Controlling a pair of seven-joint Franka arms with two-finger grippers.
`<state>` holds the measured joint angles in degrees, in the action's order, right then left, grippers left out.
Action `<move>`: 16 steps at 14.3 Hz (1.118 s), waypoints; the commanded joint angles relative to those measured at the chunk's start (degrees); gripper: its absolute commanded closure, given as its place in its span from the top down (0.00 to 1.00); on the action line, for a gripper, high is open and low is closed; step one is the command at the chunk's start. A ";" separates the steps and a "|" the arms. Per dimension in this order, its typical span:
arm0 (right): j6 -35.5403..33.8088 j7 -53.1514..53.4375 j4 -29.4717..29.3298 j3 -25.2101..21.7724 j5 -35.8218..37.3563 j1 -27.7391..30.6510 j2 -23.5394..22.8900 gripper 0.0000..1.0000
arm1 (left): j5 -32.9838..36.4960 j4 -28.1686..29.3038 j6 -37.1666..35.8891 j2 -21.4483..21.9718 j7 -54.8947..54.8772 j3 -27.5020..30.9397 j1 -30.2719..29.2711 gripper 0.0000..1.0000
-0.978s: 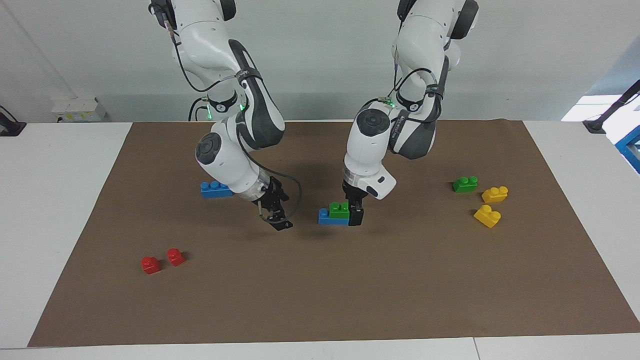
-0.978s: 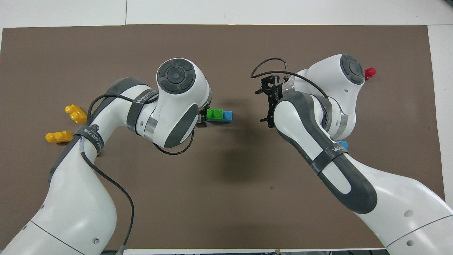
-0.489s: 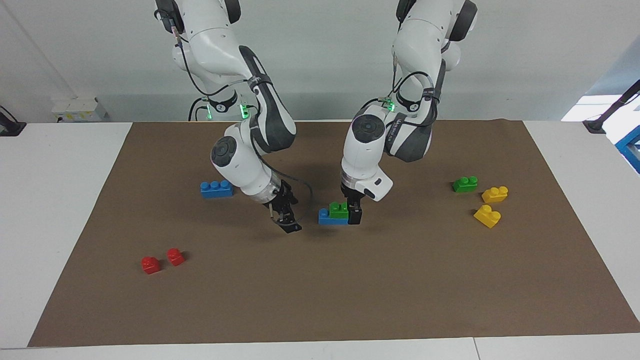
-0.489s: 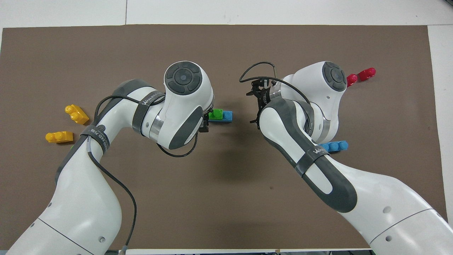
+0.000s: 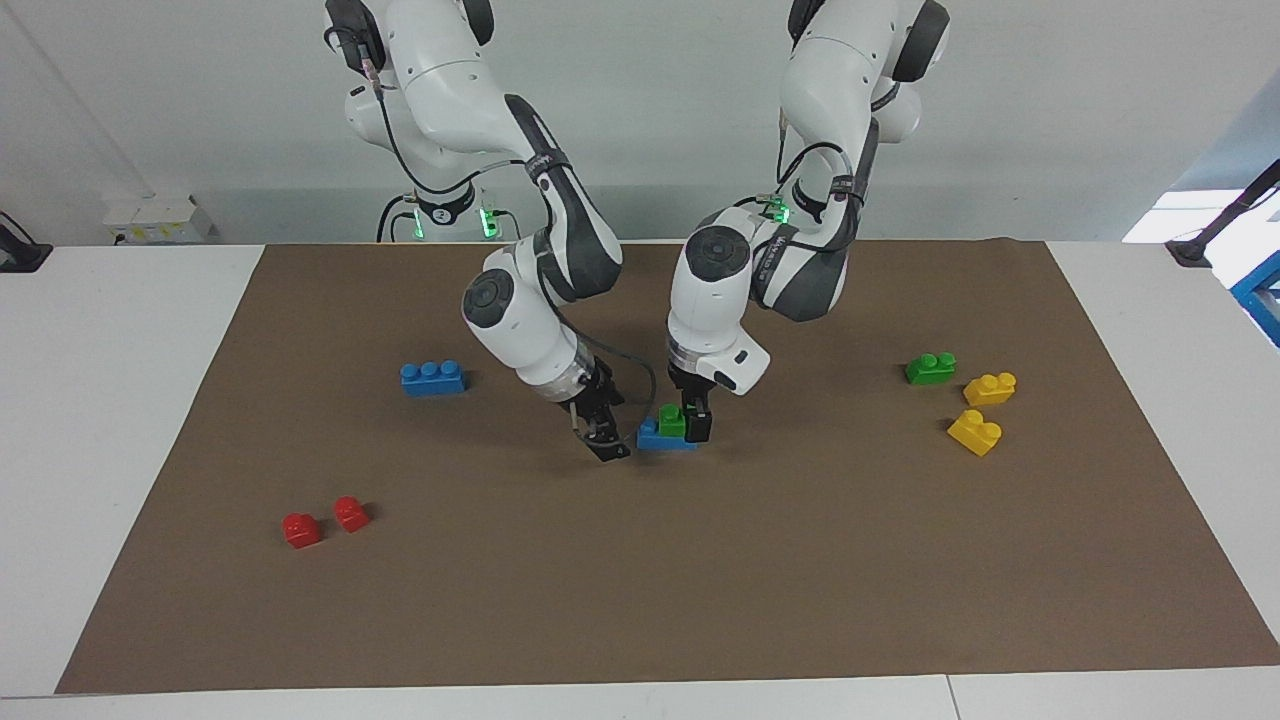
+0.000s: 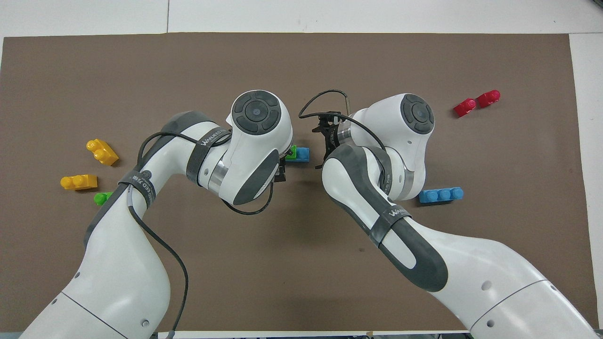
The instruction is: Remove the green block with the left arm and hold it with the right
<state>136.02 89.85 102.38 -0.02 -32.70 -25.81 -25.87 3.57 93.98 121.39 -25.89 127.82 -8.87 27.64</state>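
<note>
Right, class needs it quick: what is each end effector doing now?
Left end effector: open, still above the green block on the blue brick.
Right end effector: open, empty, beside that brick.

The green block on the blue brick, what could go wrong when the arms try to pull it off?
The green block sits stacked on the blue brick, and the right gripper is beside that brick, open, not yet gripping it. If the left gripper lifts first, both may rise together. Both grippers crowd the same small stack, so they could bump.
</note>
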 commanded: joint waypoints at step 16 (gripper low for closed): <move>10.93 2.08 1.95 -0.07 -3.60 -4.42 -3.13 0.86 | 1.62 2.96 2.80 0.93 1.73 0.69 0.49 1.00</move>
<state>145.27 91.91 103.56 0.00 -34.98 -29.89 -29.01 4.23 95.54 123.03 -25.89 128.76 -8.73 27.64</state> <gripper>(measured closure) 0.009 0.000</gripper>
